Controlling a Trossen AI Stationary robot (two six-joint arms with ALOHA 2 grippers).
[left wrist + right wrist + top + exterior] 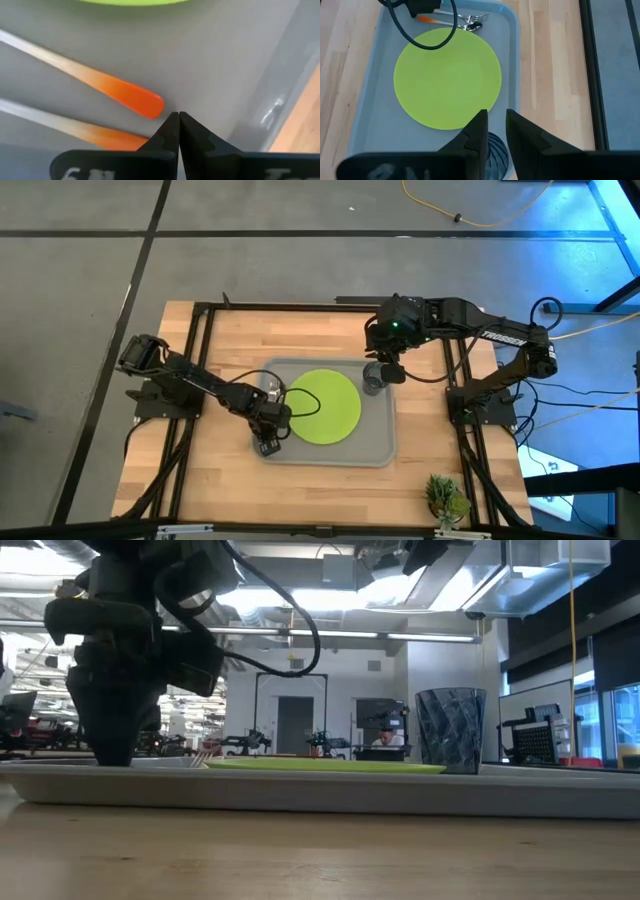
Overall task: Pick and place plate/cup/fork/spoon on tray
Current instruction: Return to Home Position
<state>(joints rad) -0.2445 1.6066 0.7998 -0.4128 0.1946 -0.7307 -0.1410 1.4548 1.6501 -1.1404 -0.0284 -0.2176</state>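
Plate, cup, fork and spoon all sit on the tray. The cutlery is judged light, stiff and slippery, best pinched across the orange handles. The left wrist view alone shows the left claw pressed together on nothing, while the right wrist view shows the right claw apart and empty above the cup

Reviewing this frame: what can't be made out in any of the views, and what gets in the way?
- Left wrist view: which orange handle belongs to the fork or the spoon; the picture's edge cuts off both heads.
- High view: both handles, under the left arm.
- Right wrist view: most of the cup, behind the right tool.
- Low view: the spoon, behind the left tool and the tray rim.
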